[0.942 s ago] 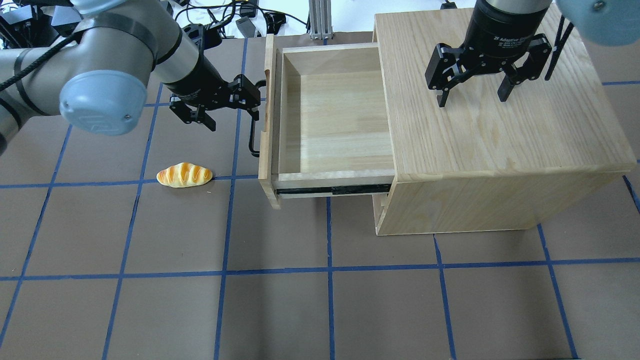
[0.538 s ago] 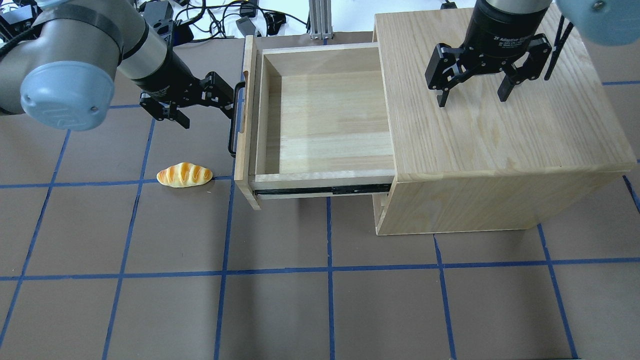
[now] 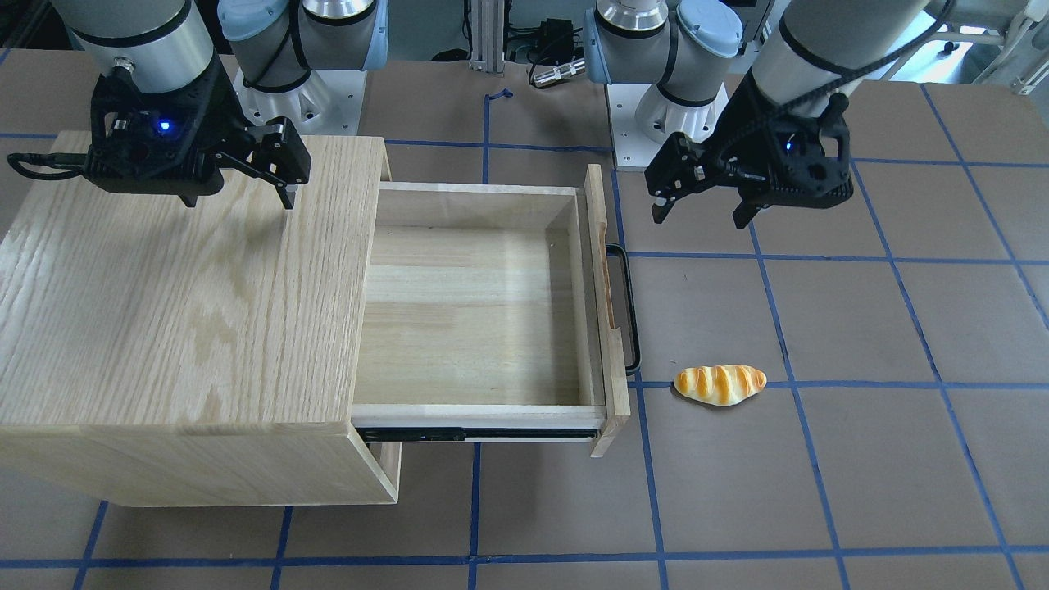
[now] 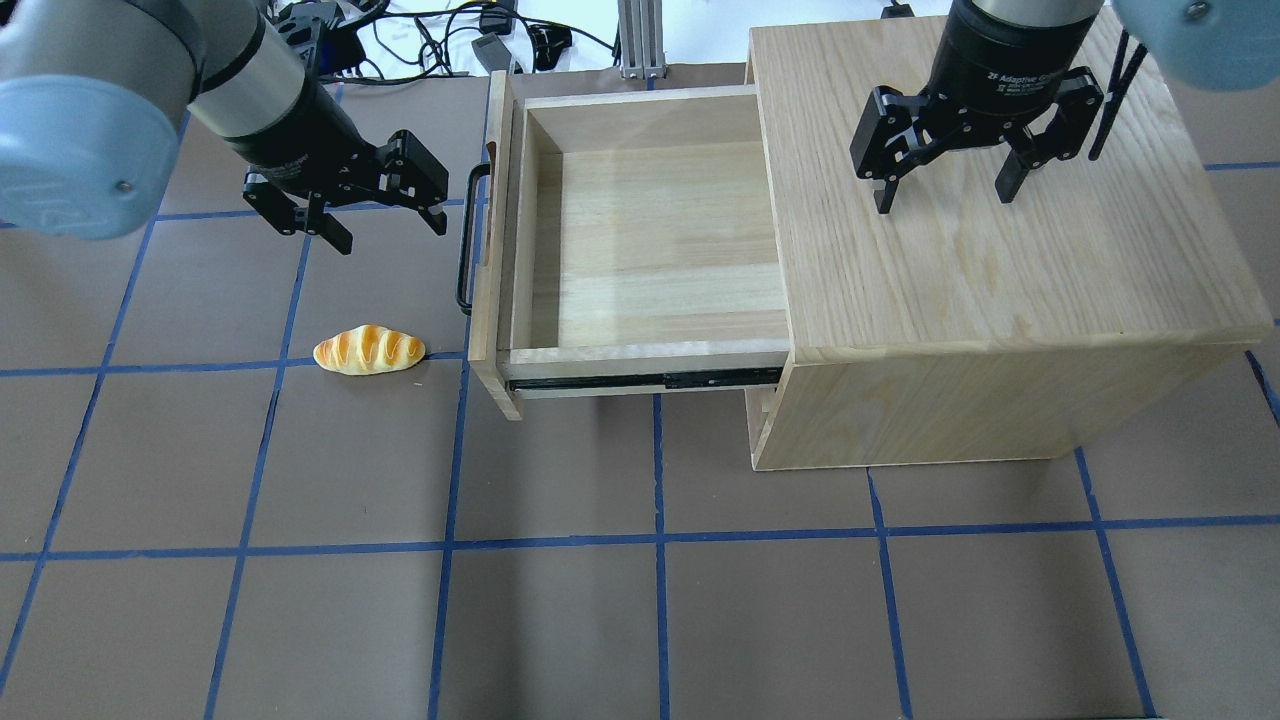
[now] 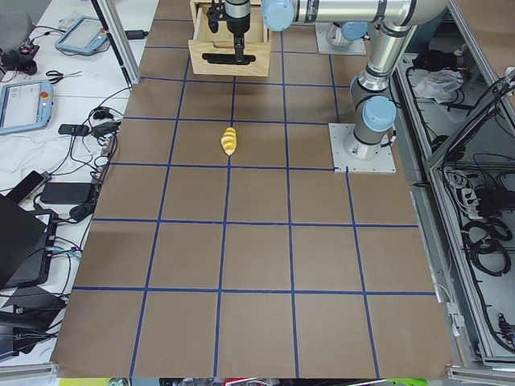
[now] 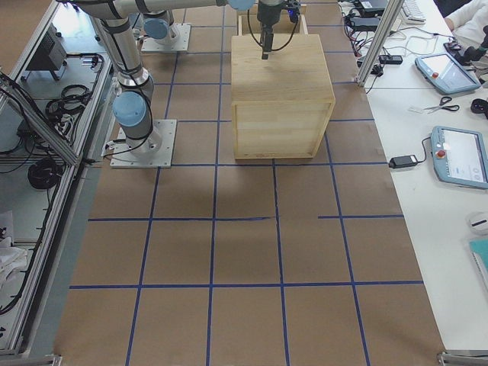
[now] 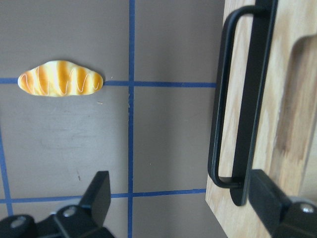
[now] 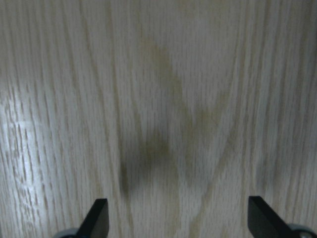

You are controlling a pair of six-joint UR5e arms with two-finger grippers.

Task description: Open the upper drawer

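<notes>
The upper drawer (image 4: 650,240) stands pulled out, reachable from above up to where the cabinet (image 4: 1000,260) overhangs it. The left gripper (image 4: 392,236), jaws apart, hangs just beside the black handle (image 4: 463,240) without touching it; the bread roll (image 4: 369,350) lies on the table (image 4: 800,600) near the handle's end

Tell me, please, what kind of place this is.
Most likely a robotics lab or test cell, not a home. Industrial robot arms stand bolted on a table marked with a blue tape grid. Teach pendants lie on a side bench, and cable bundles sit beside the frame.
</notes>
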